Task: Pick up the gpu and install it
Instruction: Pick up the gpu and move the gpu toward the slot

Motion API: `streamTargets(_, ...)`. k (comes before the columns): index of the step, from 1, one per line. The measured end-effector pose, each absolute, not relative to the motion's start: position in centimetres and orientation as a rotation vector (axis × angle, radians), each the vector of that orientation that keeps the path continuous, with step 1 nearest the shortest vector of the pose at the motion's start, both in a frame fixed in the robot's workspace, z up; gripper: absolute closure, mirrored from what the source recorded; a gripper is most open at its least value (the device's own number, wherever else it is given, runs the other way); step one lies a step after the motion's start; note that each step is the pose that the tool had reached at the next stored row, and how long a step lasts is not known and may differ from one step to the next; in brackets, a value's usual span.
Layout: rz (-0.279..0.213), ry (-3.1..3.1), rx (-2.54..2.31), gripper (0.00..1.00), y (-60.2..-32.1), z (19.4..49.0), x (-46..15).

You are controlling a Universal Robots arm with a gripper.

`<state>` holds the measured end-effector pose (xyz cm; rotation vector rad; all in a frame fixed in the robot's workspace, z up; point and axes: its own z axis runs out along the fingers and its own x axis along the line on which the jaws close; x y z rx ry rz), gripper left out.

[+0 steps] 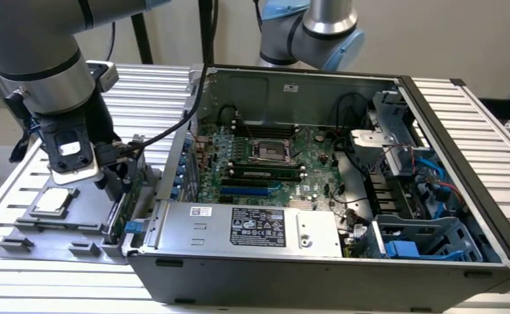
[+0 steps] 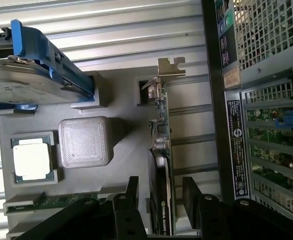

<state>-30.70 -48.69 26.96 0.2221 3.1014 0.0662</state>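
Note:
The gpu (image 2: 161, 135) stands on its long edge in a slot of the grey parts holder (image 2: 121, 105), green board on one face, black cover on the other, silver end bracket (image 2: 169, 67) at its far end. My gripper (image 2: 161, 189) is open and straddles the card's near end, one black finger (image 2: 133, 189) on each side with a small gap to the card. In the exterior view the gripper (image 1: 118, 178) hangs over the gpu (image 1: 116, 216), right beside the open computer case (image 1: 325, 268) on the exterior view's left.
The holder (image 1: 54, 229) also carries a processor (image 2: 32, 159), a memory stick (image 2: 51, 200), a ribbed grey block (image 2: 84, 142) and a hard drive in a blue frame (image 2: 31, 75). Inside the case lie the motherboard (image 1: 264, 157) and power supply (image 1: 246, 226). The case wall (image 2: 214, 125) runs close alongside the card.

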Motion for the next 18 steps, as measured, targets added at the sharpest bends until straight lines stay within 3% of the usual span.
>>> streamTargets(18, 0.066, 3.107, 0.215, 0.52, -48.6, 24.0, -30.6)
